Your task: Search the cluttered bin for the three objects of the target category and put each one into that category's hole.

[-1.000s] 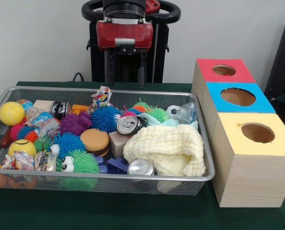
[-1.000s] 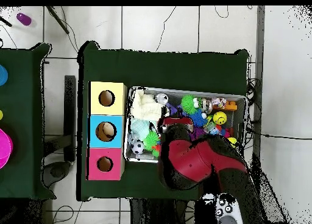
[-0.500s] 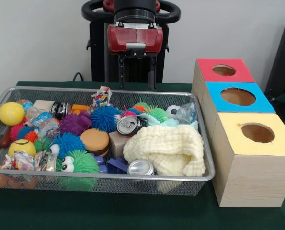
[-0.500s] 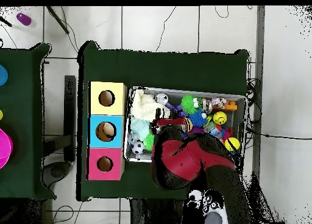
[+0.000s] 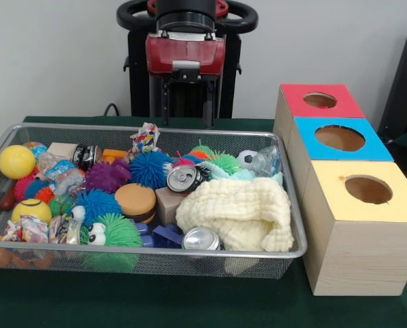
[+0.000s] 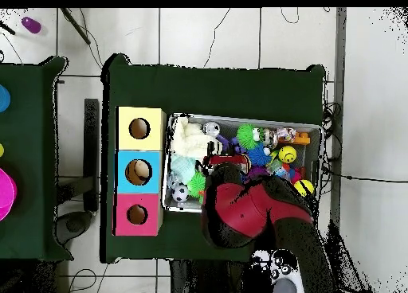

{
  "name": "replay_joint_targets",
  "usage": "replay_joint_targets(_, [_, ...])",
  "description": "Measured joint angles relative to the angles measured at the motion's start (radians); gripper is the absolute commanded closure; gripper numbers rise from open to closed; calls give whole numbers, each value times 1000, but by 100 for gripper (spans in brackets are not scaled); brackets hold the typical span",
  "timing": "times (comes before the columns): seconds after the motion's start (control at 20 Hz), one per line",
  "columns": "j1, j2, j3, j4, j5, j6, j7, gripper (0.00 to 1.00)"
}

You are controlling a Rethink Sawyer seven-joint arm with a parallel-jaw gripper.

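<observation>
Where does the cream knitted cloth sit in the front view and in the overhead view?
Front view: cream knitted cloth lies in the mesh bin's near right part.
Overhead view: it lies at the bin's upper left end.
Shared landmark: the yellow-topped box stands right beside it.

In the front view the cluttered bin [image 5: 293, 225] sits on the tabletop [image 5: 189, 307], left of a row of three boxes; a hole [image 5: 319, 100] tops each box. Inside the bin, a knitted cloth [image 5: 237, 212] lies at the right, cans [image 5: 184, 179] just left, spiky balls [image 5: 148, 167] farther left. The gripper [image 5: 184, 102] hangs above the bin
</observation>
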Motion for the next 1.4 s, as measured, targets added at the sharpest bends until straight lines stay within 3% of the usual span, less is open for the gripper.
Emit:
replay_joint_targets(0.85, [-58,-1,0,0,0,0,0,0])
replay_joint_targets(1.4, [-46,0,-8,0,0,0,0,0])
